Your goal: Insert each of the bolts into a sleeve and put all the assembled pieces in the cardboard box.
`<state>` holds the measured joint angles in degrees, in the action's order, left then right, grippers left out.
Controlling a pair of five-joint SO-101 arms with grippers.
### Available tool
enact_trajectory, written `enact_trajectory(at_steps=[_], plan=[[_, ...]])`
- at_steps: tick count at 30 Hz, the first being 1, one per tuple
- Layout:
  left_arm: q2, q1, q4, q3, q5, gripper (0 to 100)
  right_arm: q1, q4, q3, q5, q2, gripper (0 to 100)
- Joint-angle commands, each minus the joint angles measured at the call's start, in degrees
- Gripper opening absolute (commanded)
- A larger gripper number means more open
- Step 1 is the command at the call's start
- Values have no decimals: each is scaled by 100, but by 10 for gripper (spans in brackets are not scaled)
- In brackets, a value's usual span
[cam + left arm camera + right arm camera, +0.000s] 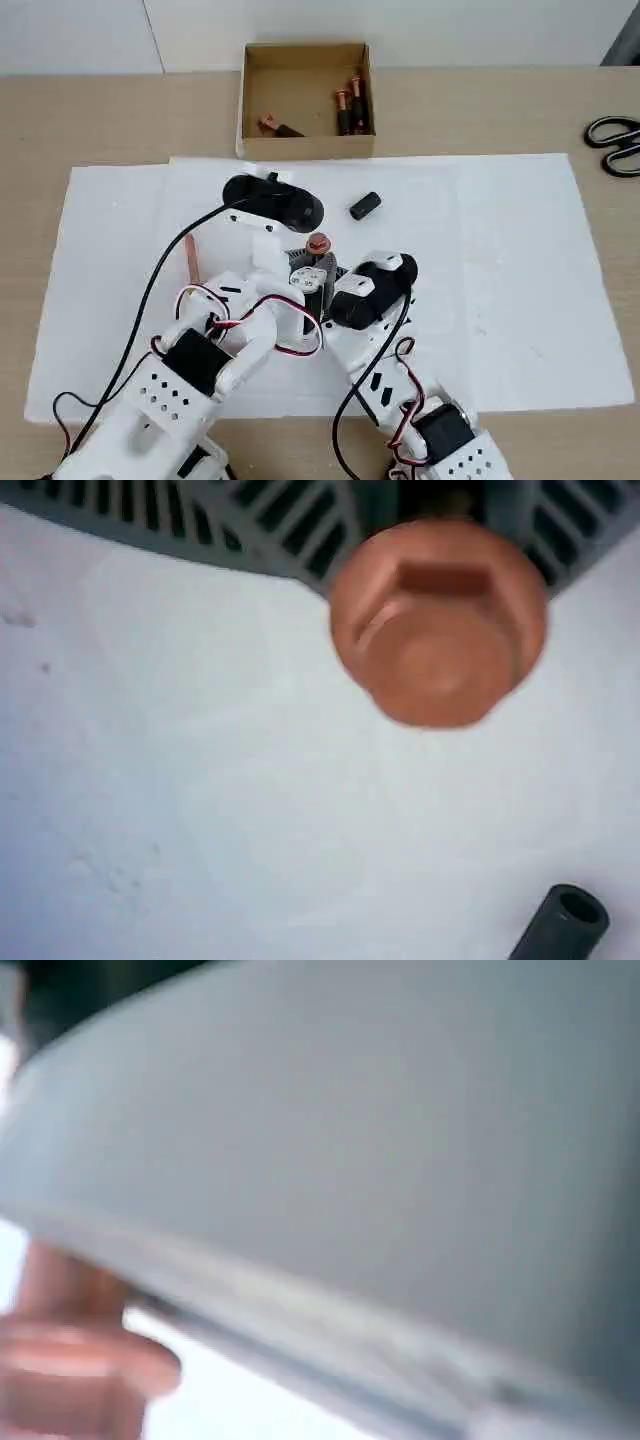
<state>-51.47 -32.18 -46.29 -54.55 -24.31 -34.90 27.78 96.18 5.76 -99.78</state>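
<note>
A copper bolt (318, 243) stands head up at mid-table, and my left gripper (311, 270) is shut on it. In the left wrist view its hexagonal head (438, 622) sits right against a ribbed grey finger (250, 525). A loose black sleeve (365, 206) (563, 923) lies on the white paper just beyond the bolt. My right arm (372, 288) presses in close beside the left gripper, and its wrist view has a blurred copper bolt (70, 1360) at the edge. The cardboard box (252, 100) at the back holds several assembled pieces (350, 108).
A second copper bolt (190, 258) lies on the paper (500, 260) to the left, by the left arm's black cable (150, 290). Scissors (615, 140) rest at the table's far right. A pale blurred surface (380, 1160) looms large in the right wrist view.
</note>
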Motion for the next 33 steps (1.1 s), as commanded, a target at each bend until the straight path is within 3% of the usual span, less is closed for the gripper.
enact_trajectory(at_steps=[1,4,12,33], plan=[[-105,-79,-26,84,18,9,13,-136,44,44,-127,4],[-105,-53,-44,180,316,58,13,-136,44,44,-127,4],[-114,-44,-44,224,308,206,13,-136,44,44,-127,4],[-1152,1380,-53,699,325,207,13,-127,44,44,-119,4]])
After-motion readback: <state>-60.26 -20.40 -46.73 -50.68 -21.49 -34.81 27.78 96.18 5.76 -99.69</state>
